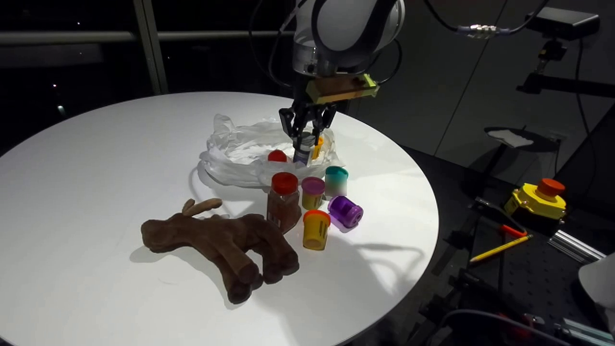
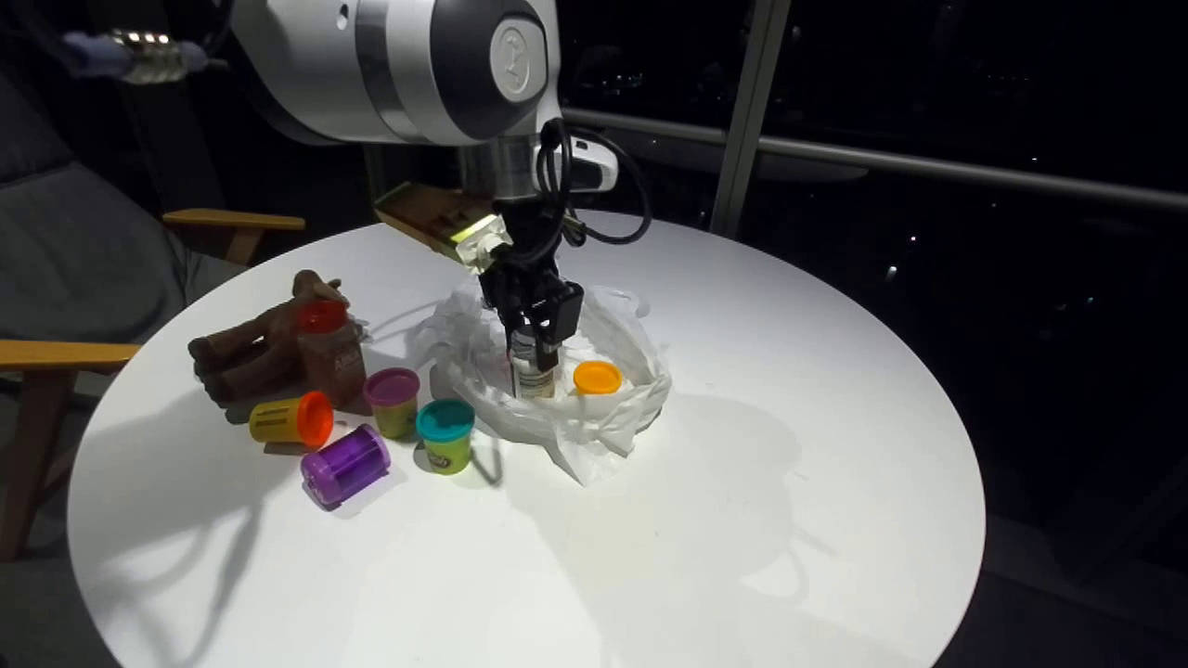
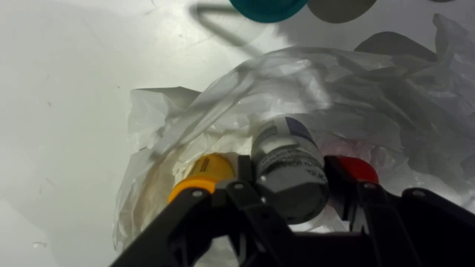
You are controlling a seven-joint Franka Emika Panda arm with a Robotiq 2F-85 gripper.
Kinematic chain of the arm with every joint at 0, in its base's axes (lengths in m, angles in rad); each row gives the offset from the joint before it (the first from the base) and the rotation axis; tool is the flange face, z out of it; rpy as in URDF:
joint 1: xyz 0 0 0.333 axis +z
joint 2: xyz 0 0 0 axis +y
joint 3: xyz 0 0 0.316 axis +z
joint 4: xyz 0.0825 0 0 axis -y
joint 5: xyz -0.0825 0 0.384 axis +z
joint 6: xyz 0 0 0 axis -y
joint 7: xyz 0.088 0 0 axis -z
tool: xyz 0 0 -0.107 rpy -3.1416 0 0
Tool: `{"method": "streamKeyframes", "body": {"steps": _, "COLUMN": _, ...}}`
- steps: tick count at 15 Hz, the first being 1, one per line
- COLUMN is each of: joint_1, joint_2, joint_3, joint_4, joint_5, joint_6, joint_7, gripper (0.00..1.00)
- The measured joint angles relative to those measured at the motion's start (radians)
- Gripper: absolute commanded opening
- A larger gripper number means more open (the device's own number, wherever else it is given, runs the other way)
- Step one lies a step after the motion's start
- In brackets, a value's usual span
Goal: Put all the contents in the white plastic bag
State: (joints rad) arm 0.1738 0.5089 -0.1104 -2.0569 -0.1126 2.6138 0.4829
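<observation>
The white plastic bag [image 1: 223, 144] lies open on the round table; its rim also shows in the wrist view [image 3: 237, 79]. My gripper [image 3: 287, 170] is inside its opening, shut on a grey-and-white labelled bottle [image 3: 289, 152]. The bottle also shows in an exterior view [image 2: 532, 378]. In the bag are a yellow pot with an orange lid [image 2: 597, 377] and a red-topped item [image 3: 360, 168], partly hidden. Outside stand a red-lidded jar [image 1: 283, 206], a purple-lidded pot [image 1: 313, 193] and a teal-lidded pot [image 2: 446, 436]. A purple container [image 2: 345, 466] and a yellow pot [image 2: 290, 420] lie beside them.
A brown plush toy [image 1: 216, 238] lies on the white table [image 1: 96, 192] beside the red-lidded jar. The loose pots stand close to the bag's side. A chair [image 2: 83, 269] stands past the table's edge. Cables hang along the arm.
</observation>
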Motion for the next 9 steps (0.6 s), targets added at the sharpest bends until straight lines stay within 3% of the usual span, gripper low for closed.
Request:
{"method": "streamKeyframes", "body": {"steps": 1, "joint_1": 0.009, "joint_2": 0.01, "joint_3": -0.007, "joint_4": 0.001, "joint_5": -0.003, "joint_6": 0.0, "joint_7": 0.002, "gripper": 0.71}}
{"method": "streamKeyframes", "body": {"steps": 3, "joint_1": 0.022, "joint_2": 0.019, "joint_3": -0.016, "joint_4": 0.009, "joint_5": -0.007, "joint_6": -0.012, "joint_7": 0.003, "gripper": 0.79}}
{"method": "streamKeyframes", "body": {"steps": 5, "joint_1": 0.032, "joint_2": 0.017, "joint_3": -0.02, "joint_4": 0.019, "joint_5": -0.013, "joint_6": -0.035, "joint_7": 0.003, "gripper": 0.96}}
{"method": "streamKeyframes", "body": {"steps": 9, "joint_1": 0.053, "joint_2": -0.05, "joint_3": -0.017, "joint_4": 0.06, "joint_5": -0.017, "joint_6": -0.14, "joint_7": 0.006, "gripper": 1.0}}
